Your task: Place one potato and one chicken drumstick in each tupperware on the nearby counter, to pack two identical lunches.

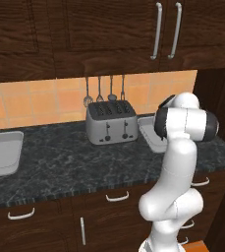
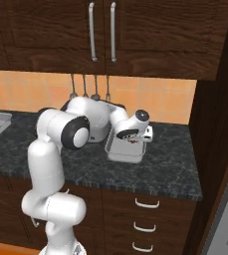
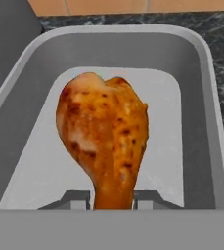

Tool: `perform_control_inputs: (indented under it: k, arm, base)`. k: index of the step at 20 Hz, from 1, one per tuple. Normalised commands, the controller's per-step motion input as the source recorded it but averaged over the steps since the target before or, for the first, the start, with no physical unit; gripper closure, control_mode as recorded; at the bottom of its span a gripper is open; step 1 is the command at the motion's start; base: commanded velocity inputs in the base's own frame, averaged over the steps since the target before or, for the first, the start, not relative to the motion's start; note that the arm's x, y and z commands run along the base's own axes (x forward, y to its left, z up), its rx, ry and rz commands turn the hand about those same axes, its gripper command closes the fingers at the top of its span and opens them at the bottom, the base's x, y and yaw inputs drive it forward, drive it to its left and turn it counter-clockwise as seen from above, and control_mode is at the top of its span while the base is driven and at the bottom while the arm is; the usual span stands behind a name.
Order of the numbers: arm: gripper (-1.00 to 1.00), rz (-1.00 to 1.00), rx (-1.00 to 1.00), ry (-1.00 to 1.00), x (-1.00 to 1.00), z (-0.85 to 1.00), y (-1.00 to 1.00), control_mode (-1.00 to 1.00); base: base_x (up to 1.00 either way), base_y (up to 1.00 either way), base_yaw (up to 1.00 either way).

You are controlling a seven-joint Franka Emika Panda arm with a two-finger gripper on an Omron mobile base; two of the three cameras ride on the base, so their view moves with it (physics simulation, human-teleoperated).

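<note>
Pinching the chicken drumstick [image 3: 103,141] by its thin end, the pincer [image 3: 112,199] hangs over the tupperware [image 3: 201,73].

The arm [image 1: 179,162] is glossy white all over, built from fat rounded tube segments that swell into bulbous joints. Each upper joint ends in a dark, near-black cap or ring; the big elbow [image 2: 71,130] shows a round black ring around a pale grey face. The hand [image 2: 134,128] is a smaller white block with a dark round cap on top and a dark band along its underside. The finger tips [image 3: 75,199] are small, dark grey and angular, with paler grey faces. No cables are visible.
</note>
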Motion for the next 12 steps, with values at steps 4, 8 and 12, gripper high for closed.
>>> perform_control_inputs:
  k: [4,8,12]
  arm:
    - [-1.0,0.0,-0.04,-0.01,0.01,0.0,0.16,-1.0]
    - [-1.0,0.0,0.0,-0.08,-0.25,0.26,0.04,-1.0]
    - [-1.0,0.0,-0.01,-0.11,-0.95,0.8,0.11,-1.0]
  base:
    - [0.0,0.0,0.0]
    - [0.0,0.0,0.0]
    - [0.0,0.0,0.0]
